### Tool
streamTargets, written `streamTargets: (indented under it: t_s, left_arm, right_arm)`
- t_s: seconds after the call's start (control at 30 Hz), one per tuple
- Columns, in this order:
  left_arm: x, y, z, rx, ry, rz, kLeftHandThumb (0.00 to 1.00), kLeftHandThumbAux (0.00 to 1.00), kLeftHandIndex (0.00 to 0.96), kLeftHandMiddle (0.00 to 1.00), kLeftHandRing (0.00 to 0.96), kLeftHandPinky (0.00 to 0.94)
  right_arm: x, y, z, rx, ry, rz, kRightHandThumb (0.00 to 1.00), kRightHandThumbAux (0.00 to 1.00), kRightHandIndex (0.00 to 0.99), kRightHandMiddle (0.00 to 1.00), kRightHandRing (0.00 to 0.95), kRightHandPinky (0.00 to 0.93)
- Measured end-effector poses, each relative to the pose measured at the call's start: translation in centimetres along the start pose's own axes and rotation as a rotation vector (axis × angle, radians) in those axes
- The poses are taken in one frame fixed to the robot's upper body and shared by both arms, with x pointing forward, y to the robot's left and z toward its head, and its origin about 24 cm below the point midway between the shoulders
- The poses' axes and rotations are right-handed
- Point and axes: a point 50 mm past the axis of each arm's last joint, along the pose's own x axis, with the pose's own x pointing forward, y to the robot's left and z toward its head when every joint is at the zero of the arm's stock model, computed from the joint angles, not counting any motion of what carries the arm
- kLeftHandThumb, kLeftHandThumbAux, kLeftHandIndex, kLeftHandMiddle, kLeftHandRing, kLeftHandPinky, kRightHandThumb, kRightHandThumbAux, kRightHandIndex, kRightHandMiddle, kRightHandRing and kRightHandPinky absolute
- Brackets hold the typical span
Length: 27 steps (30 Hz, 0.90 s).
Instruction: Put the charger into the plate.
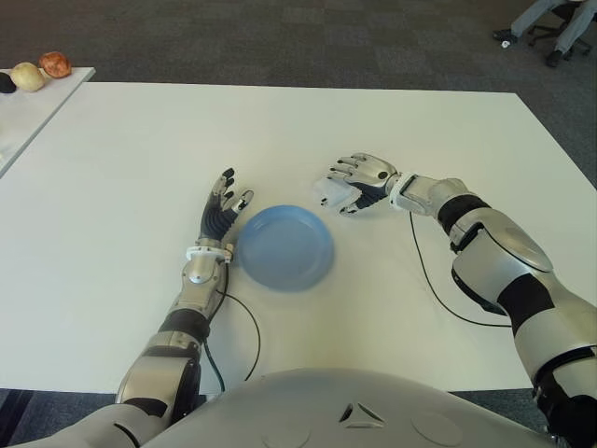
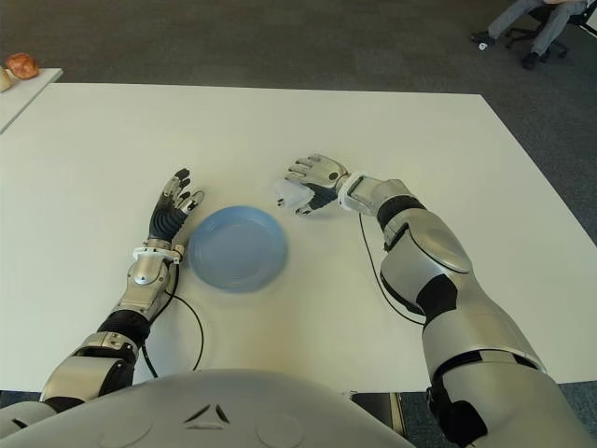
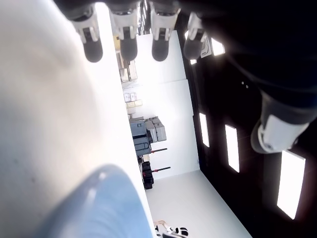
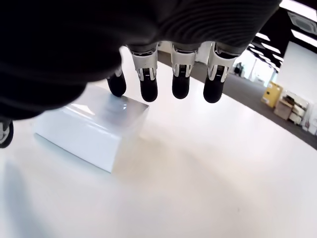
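The charger (image 4: 89,129) is a small white block lying on the white table (image 1: 140,168), just beyond the right rim of the blue plate (image 1: 284,247). My right hand (image 1: 359,177) arches over the charger (image 1: 328,193), fingers bent above its top. One fingertip (image 4: 117,85) is at the block's upper edge, and the thumb stays off to the side. The hand has no hold on the block. My left hand (image 1: 224,210) shows beside the plate's left rim, fingers spread and holding nothing. The plate holds nothing.
A side table (image 1: 28,112) at the far left carries a few round fruits (image 1: 42,70). Black cables (image 1: 429,280) trail on the table by my right arm and left arm (image 1: 247,327). A seated person's legs (image 1: 550,23) show at the far right.
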Motion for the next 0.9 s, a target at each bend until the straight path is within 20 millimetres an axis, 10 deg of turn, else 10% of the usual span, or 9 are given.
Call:
streamTargets:
  t_s: [0.9]
  left_arm:
    - [-0.1, 0.0, -0.1, -0.013, 0.009, 0.002, 0.0, 0.53, 0.0, 0.028, 0.026, 0.032]
  right_arm:
    - [-6.0, 1.5, -0.9, 0.374, 0.031, 0.168, 0.214, 0.441, 0.0, 0.0, 0.008, 0.149]
